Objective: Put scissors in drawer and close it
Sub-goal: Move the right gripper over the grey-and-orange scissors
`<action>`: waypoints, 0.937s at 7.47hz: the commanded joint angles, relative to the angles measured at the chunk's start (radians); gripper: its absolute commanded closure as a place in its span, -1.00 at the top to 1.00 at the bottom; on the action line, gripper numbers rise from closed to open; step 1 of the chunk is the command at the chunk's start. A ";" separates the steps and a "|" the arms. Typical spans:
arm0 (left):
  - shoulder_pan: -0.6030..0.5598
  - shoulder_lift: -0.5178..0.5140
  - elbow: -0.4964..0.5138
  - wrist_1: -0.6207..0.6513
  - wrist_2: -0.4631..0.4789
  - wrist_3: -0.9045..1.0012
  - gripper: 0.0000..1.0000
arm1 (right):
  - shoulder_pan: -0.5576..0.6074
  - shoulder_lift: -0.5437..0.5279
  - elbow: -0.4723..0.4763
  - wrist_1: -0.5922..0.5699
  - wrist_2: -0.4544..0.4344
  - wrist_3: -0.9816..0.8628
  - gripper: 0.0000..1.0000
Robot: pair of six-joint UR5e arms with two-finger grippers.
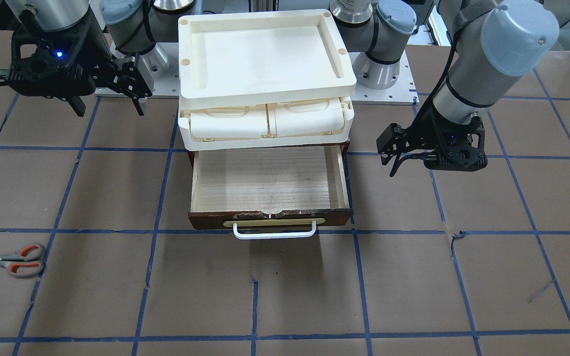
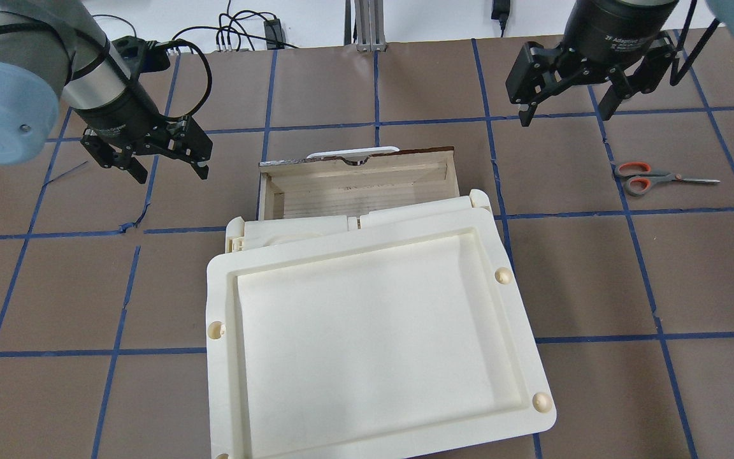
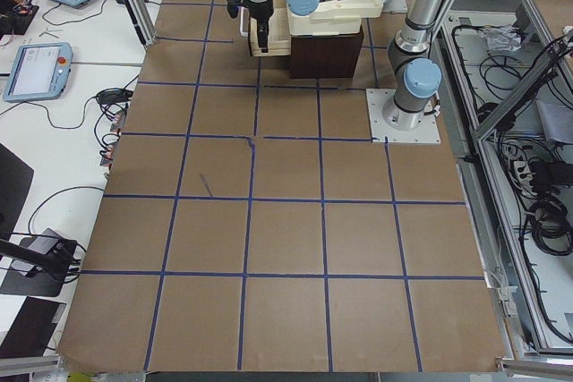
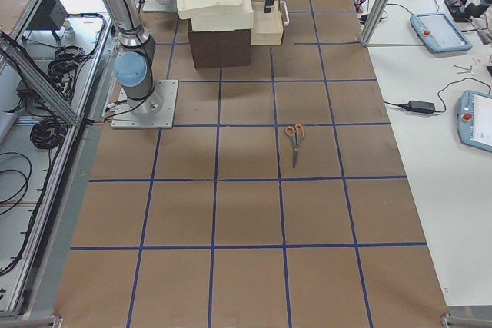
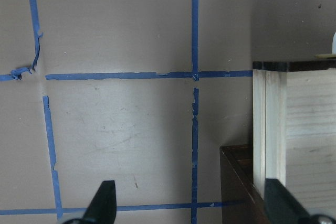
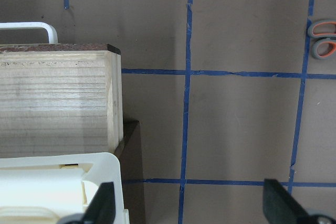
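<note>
The scissors (image 1: 13, 259), with grey handles lined orange and silver blades, lie flat on the brown table, far to the robot's right; they also show in the overhead view (image 2: 650, 178) and at the right wrist view's top right edge (image 6: 323, 38). The drawer (image 1: 265, 183) of pale wood stands pulled open and empty, its dark front and white bar handle (image 1: 273, 233) facing away from the robot. My right gripper (image 2: 564, 115) is open and empty, hovering between drawer and scissors. My left gripper (image 2: 169, 169) is open and empty, hovering left of the drawer.
A cream plastic tray unit (image 2: 220, 299) with two flap compartments (image 1: 265, 123) sits on top of the drawer's dark brown cabinet. Blue tape lines grid the brown table. The arm bases stand behind the cabinet (image 1: 379, 69).
</note>
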 commanded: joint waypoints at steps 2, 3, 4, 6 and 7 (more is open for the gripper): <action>0.001 0.001 0.000 0.000 0.001 0.001 1.00 | -0.010 0.009 0.000 0.000 -0.008 -0.015 1.00; 0.001 0.001 0.000 0.000 0.001 0.001 1.00 | -0.032 0.012 -0.001 0.005 -0.005 -0.012 1.00; 0.001 0.001 0.000 0.000 0.000 0.001 1.00 | -0.065 0.015 0.000 0.006 0.005 -0.009 1.00; 0.001 0.001 0.000 0.000 0.001 0.003 1.00 | -0.084 0.055 0.014 0.015 -0.007 -0.015 1.00; 0.001 0.001 0.000 0.000 0.001 0.003 1.00 | -0.085 0.078 0.009 -0.041 -0.007 -0.067 1.00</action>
